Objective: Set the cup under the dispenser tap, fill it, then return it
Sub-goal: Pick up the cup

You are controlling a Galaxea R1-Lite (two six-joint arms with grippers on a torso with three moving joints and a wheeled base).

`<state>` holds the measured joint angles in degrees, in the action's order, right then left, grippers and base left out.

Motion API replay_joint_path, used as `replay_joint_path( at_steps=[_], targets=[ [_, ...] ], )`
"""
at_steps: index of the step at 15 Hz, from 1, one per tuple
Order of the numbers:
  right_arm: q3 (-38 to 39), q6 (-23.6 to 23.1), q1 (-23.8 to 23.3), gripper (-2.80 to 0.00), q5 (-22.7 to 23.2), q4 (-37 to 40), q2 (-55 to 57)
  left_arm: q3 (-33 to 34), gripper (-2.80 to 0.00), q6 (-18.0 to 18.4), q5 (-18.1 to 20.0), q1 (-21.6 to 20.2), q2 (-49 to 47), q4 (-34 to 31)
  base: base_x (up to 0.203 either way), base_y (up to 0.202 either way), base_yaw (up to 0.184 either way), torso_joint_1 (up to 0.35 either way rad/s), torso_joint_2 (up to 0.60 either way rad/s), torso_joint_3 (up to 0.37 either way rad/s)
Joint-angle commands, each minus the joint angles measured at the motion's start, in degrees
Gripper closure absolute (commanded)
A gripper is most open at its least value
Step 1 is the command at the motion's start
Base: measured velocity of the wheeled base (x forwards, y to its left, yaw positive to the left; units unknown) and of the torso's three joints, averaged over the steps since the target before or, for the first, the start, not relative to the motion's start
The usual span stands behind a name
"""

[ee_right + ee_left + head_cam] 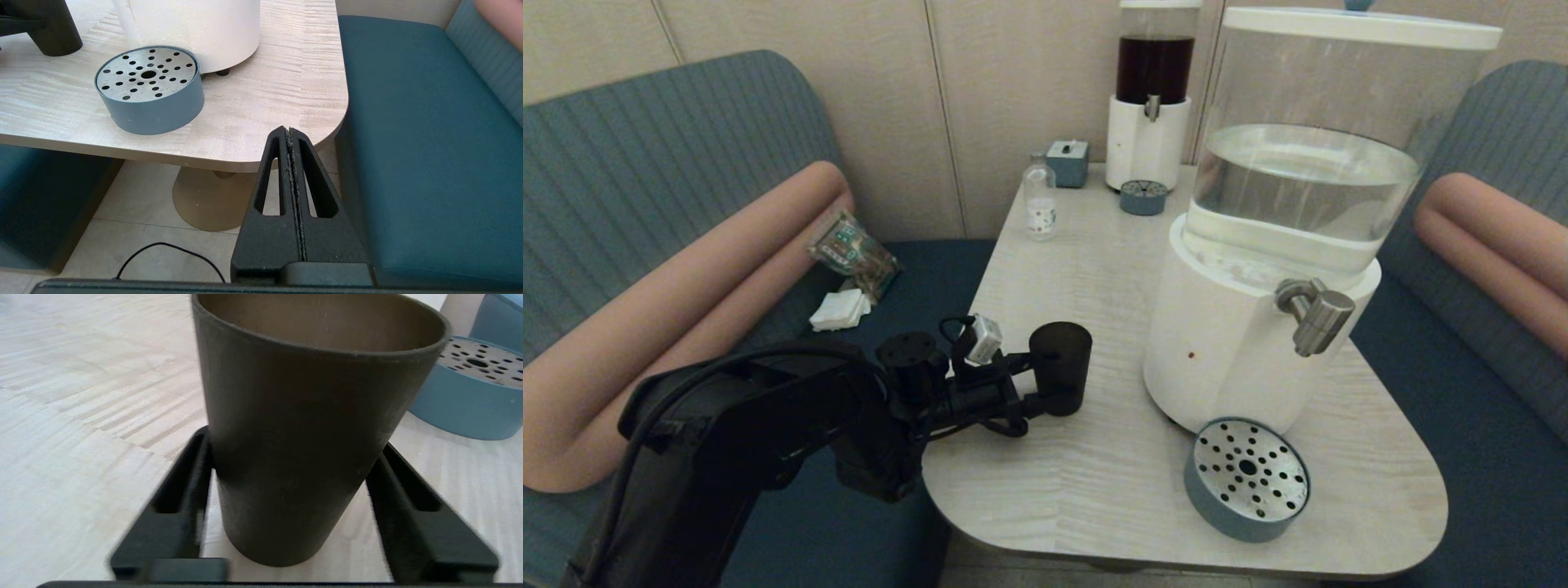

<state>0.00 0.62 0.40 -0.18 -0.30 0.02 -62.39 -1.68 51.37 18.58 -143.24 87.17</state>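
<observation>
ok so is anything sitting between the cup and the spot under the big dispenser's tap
Nothing visible. The cup stands between the left pincer's fingers, and only bare table lies between it and the drip tray below the dispenser tap. The dispenser's white base stands just behind that path.

Looks like a cafe or diner booth: teal padded bench seats [645, 147] with pinkish bolsters [686, 278] wrap a light wood pedestal table [1078, 490] holding a big water dispenser [1258, 327] and a smaller dark-drink one [1150, 98].
</observation>
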Motion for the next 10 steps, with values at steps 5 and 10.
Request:
replay_joint_path(
  at_steps=[5,10],
  targets=[
    [0.0,-0.01,0.03,0.0,0.01,-0.05,-0.02,0.76,0.0,-0.08,0.31,0.64,0.5,0.49,0.0,0.0,0.0,0.0,0.0,0.0],
    [0.0,-0.01,-0.04,0.0,0.01,-0.05,-0.02,9.22,0.0,-0.08,0.31,0.67,9.13,0.49,0.0,0.0,0.0,0.0,0.0,0.0]
  ],
)
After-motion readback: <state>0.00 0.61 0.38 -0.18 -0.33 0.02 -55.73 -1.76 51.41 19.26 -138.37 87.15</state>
